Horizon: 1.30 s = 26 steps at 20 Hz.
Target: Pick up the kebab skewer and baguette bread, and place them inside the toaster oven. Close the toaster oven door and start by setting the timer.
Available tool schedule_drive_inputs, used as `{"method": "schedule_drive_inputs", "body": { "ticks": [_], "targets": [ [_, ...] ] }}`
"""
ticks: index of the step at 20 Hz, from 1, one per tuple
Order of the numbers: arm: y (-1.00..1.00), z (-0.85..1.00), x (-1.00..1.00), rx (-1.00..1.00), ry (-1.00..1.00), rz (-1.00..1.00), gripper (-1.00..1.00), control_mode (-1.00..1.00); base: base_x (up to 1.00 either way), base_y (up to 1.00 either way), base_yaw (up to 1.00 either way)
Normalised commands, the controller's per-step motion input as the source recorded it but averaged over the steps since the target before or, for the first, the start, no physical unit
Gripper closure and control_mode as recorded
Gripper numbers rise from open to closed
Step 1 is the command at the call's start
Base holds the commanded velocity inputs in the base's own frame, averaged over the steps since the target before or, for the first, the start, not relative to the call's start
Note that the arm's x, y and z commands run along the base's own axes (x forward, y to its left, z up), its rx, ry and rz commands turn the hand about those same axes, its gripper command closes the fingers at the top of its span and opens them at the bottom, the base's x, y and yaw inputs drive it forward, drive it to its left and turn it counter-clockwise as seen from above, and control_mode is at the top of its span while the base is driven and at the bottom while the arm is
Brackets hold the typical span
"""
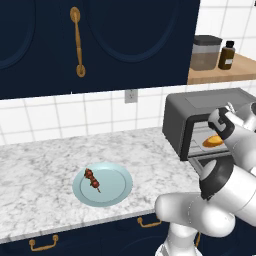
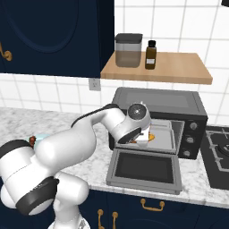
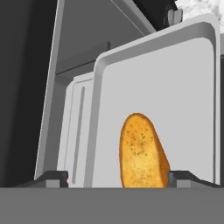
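From the left base view, the skewer lay on a plate on the countertop. On the right, the oven door hung open. Hand view: the end effector stood released, fingertips apart either side of the bread lying on the tray.

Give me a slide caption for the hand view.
Open pincer astride the baguette bread lying on the metal tray inside the toaster oven.

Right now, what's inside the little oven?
The bread lies on the metal tray inside the oven, between the open gripper's tips. The arm covers part of the inside.
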Motion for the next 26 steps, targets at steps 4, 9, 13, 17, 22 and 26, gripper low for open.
{"method": "schedule_drive_inputs", "body": {
  "ticks": [4,9,13,17,22,26],
  "targets": [
    [0.0,0.01,0.0,0.0,0.0,0.0,-1.0,-1.0,0.0,0.0,0.0],
    [-0.03,0.2,-0.42,-0.03,0.02,0.0,-1.0,-1.0,0.0,0.0,0.0],
    [-0.02,0.11,-1.0,-0.06,0.13,0.03,-1.0,-1.0,0.0,0.0,0.0],
    [0.7,0.07,-0.37,-0.06,0.07,0.39,-1.0,-1.0,0.0,0.0,0.0],
    [1.0,0.0,-0.01,-0.04,0.16,0.63,-1.0,-1.0,0.0,0.0,0.0],
    [1.0,0.0,-0.15,-0.11,0.16,0.52,-1.0,-1.0,0.0,0.0,0.0]
  ]
}}
